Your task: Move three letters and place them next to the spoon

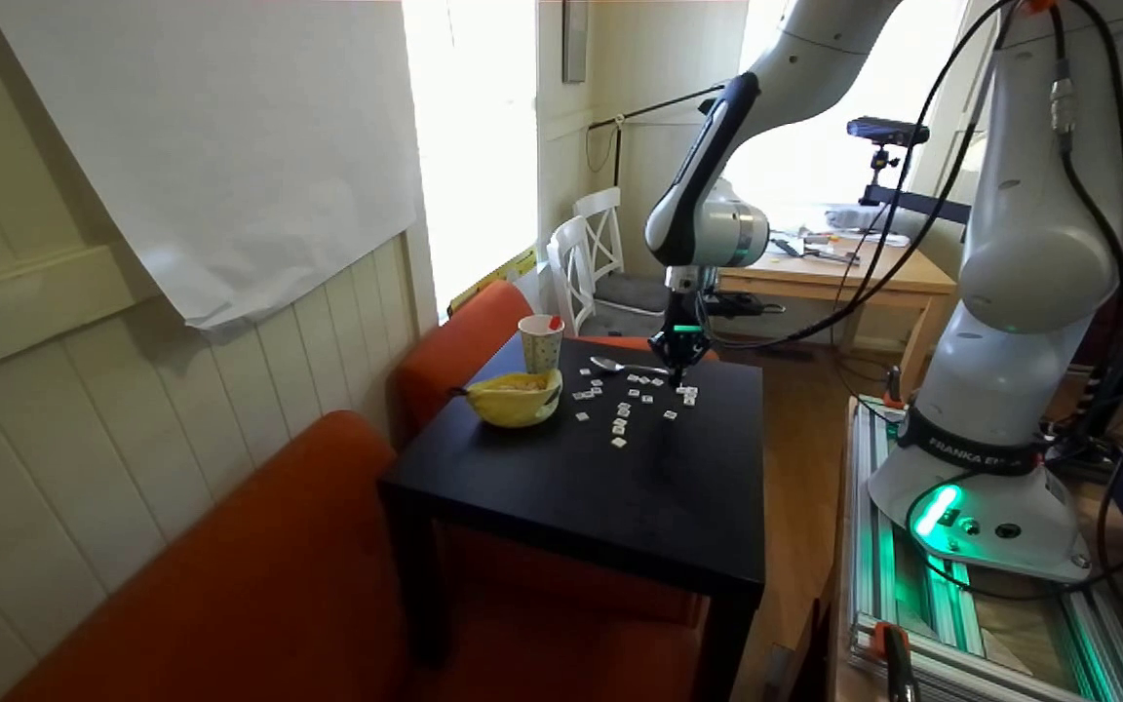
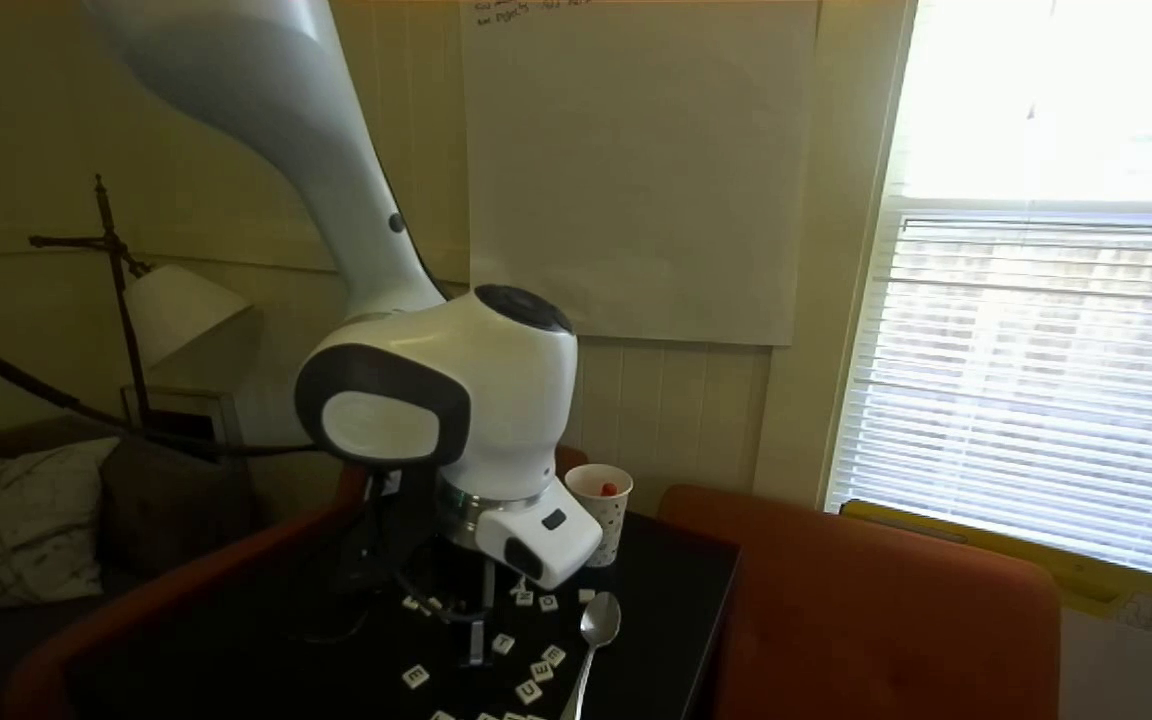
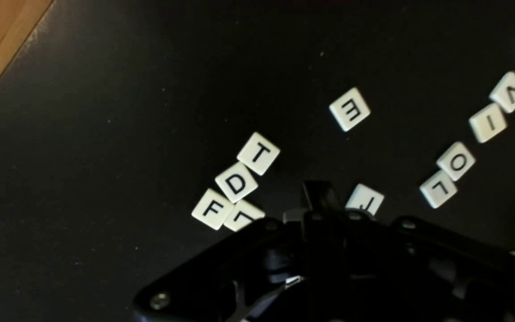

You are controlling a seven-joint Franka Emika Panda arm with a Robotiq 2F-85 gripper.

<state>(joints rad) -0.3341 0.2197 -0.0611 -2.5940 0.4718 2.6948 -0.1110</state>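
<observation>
The arm [image 2: 506, 405], its top cut off in both exterior views, bends over the dark table [image 1: 561, 502]. The hand [image 1: 676, 374] points downward, seemingly closed; whether it grips anything is hidden. The spoon [image 2: 600, 622], its handle cut off in an exterior view, has letters [image 2: 542, 671] just beside it; more lie scattered beyond. In the wrist view the hand partly covers some; the right edge crops others.

Place is looking like a home: shaded lamp [image 2: 181, 312] is standing near a patterned cushion [image 2: 21, 525], window blinds [image 2: 1036, 390] are hanging, orange seats [image 1: 230, 575] are standing by a black desk [image 1: 581, 497]. Robot arm [image 1: 1039, 253] on metal frame [image 1: 873, 536] and mounted camera [image 1: 885, 132] are adding a lab look.
</observation>
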